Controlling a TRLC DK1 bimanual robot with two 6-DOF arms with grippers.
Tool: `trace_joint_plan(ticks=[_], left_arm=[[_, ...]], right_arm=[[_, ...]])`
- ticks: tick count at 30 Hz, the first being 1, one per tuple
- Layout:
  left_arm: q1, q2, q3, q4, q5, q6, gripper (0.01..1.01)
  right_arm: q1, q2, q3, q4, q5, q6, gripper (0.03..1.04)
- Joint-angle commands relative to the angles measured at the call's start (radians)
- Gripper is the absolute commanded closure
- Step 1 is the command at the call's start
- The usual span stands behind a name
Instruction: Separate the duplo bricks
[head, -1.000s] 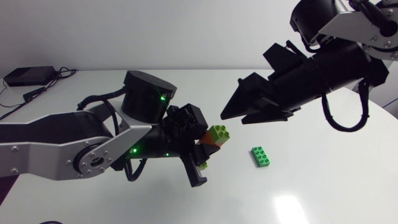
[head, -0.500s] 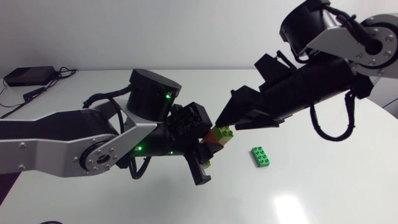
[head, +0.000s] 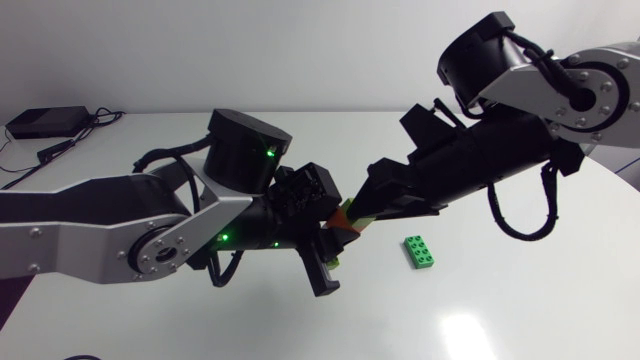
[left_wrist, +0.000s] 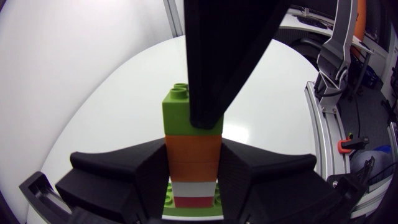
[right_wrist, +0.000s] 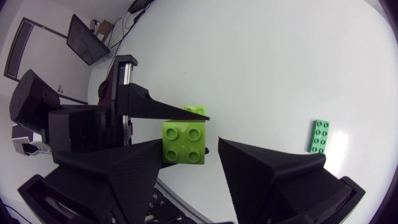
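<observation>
While the left gripper (left_wrist: 193, 158) pinches the brick stack (left_wrist: 193, 180) above the counter (head: 500, 300), the right gripper (right_wrist: 191, 144) sits spread around its lime top brick (right_wrist: 184, 140). Best to close squarely, then lever it off.

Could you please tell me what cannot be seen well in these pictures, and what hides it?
Right wrist view: the top green brick, between the fingers of the right claw, hides the bricks under it.
Left wrist view: the right claw covers one side of that brick; the left claw hides the lowest part of the brick stack.
Head view: both claws cover the stack; only slivers of orange and green show.
</observation>
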Motion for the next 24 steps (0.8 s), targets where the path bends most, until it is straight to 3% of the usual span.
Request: trace_joint_plan(ticks=[1,4,7,17,24], left_arm=[[0.001,0.004,0.034,0.008,-0.008,0.013,0.825],[-0.002,0.004,0.036,0.004,-0.008,0.013,0.825],[-0.003,0.004,0.031,0.003,-0.008,0.012,0.825],[-0.006,0.0,0.016,0.001,-0.008,0.012,0.825],[-0.043,-0.014,-0.041,0.017,-0.037,0.055,0.823]], right_arm=[[0.015,-0.008,-0.03,0.011,0.014,0.019,0.52],[0.021,-0.011,-0.033,0.013,0.024,0.019,0.54],[0.027,-0.019,-0.032,0.022,0.035,0.017,0.65],[0.07,-0.05,-0.036,0.025,0.093,0.006,0.69],[-0.025,-0.06,-0.006,-0.005,-0.043,0.014,0.71]])
